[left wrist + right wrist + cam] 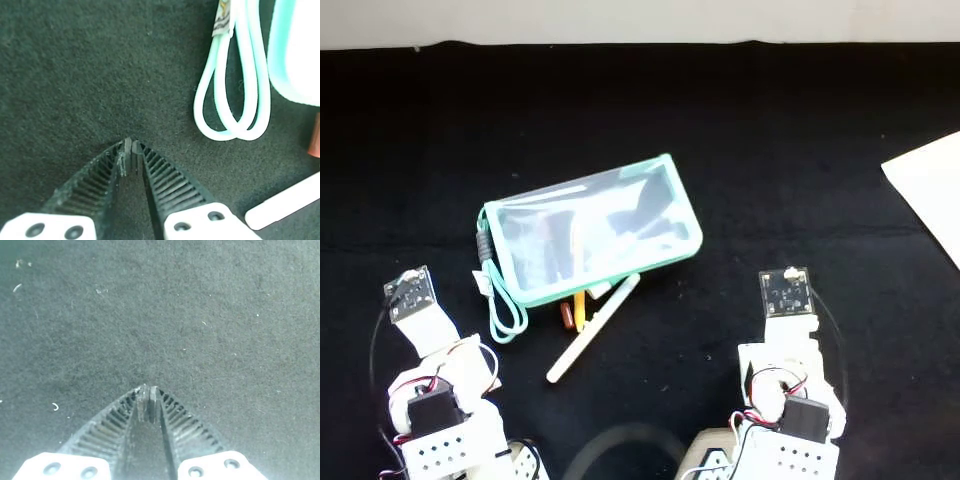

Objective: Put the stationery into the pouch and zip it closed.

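A clear pouch (590,228) with mint-green trim lies tilted at the middle of the black table, some stationery inside it. Its looped mint cord (502,312) hangs off the far-left corner, and the cord (235,100) lies just ahead of my left gripper (131,146), which is shut and empty. A white pen (592,328), a yellow pen (579,312) and a brown pen (566,315) stick out from under the pouch's near edge. The white pen (285,202) and brown tip (315,140) sit beside the cord. My right gripper (148,390) is shut over bare cloth, right of the pouch.
A white sheet (932,190) lies at the table's right edge. Both arms' bases (450,430) (788,420) stand at the near edge. Black cloth (790,150) covers the table around the pouch.
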